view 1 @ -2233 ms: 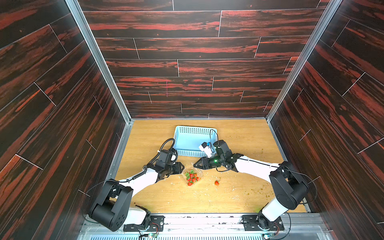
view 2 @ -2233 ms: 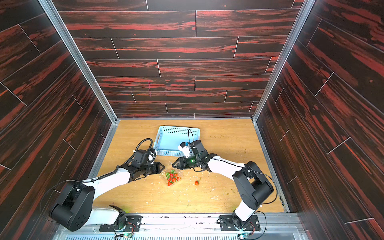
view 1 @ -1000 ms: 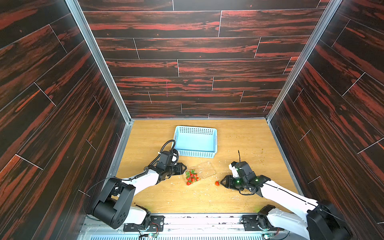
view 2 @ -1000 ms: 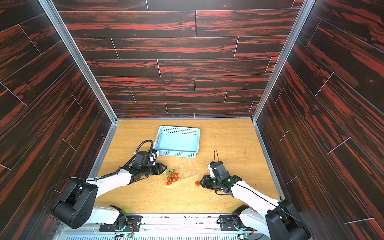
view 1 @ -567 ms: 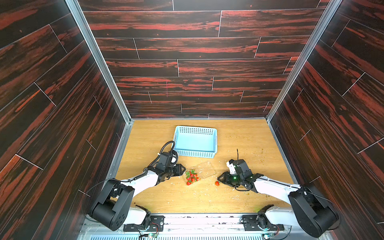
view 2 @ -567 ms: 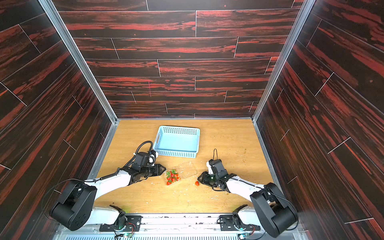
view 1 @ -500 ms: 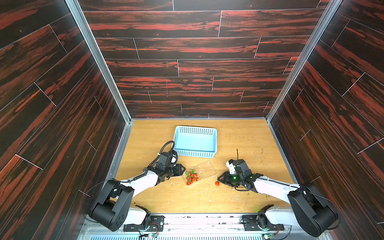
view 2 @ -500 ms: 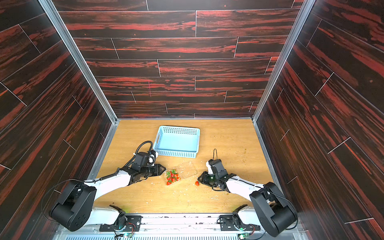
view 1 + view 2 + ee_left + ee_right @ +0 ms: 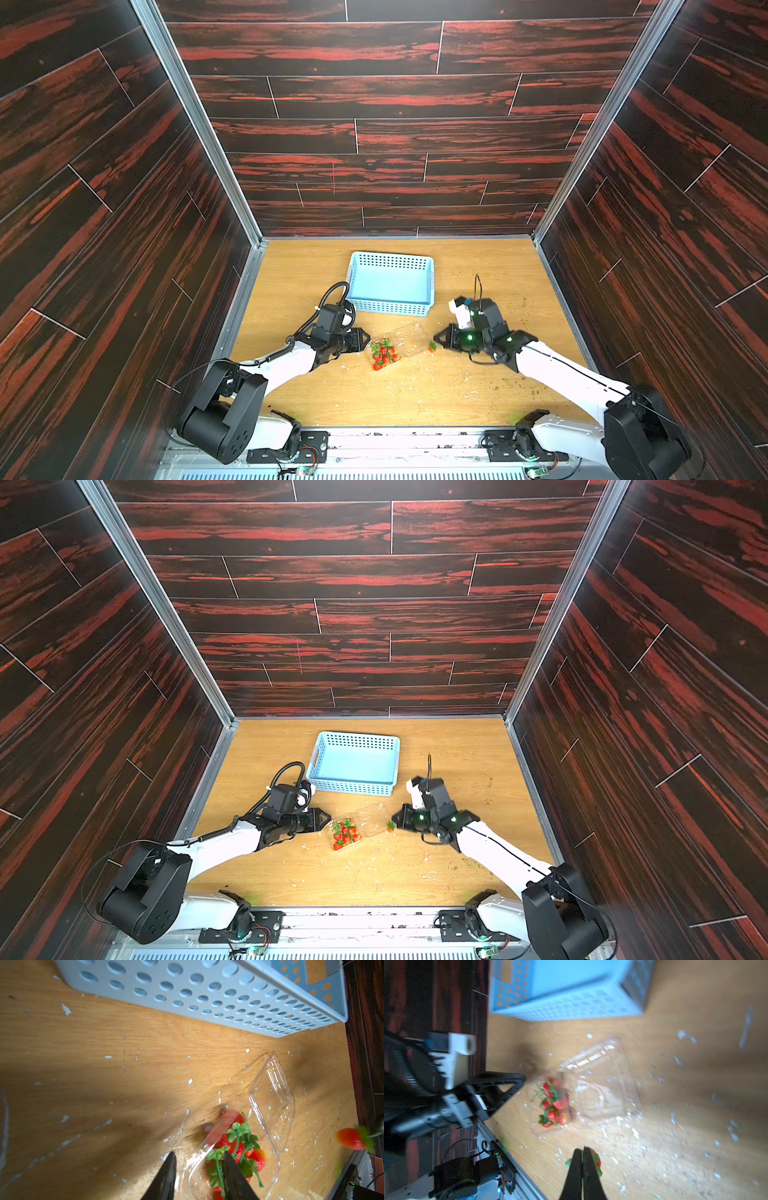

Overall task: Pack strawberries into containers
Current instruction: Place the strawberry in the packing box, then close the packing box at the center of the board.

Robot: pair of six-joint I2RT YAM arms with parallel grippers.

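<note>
Now my right end effector (image 9: 582,1150) is pinched fully together on one strawberry (image 9: 597,1160), held by its leafy cap. In a top view it seems lifted off the tabletop (image 9: 415,395), just beside the bare lid half of the clear container (image 9: 409,338). The other strawberries (image 9: 384,356) lie heaped in the far half, next to my left end effector (image 9: 199,1153). Its jaws stand a little apart astride that half's rim, and I cannot tell whether they actually press on the plastic. To do this step well, I should carry the berry low across the lid half and the hinge, and stop right above the heap. I should part the jaws only there, and gently, since a hold on the cap looks thin and the fruit may swing or slip. The thin plastic would probably skid at a nudge, so my left side should steady the rim while I set the berry down. Underneath is pale wood grain, scuffed and strewn with white flakes (image 9: 66,1009) and greenish crumbs. A light blue perforated basket (image 9: 390,306) sits just behind the container with nothing showing inside it. Dark walls (image 9: 374,124) streaked with red close in on three sides, joined by metal corner rails.
</note>
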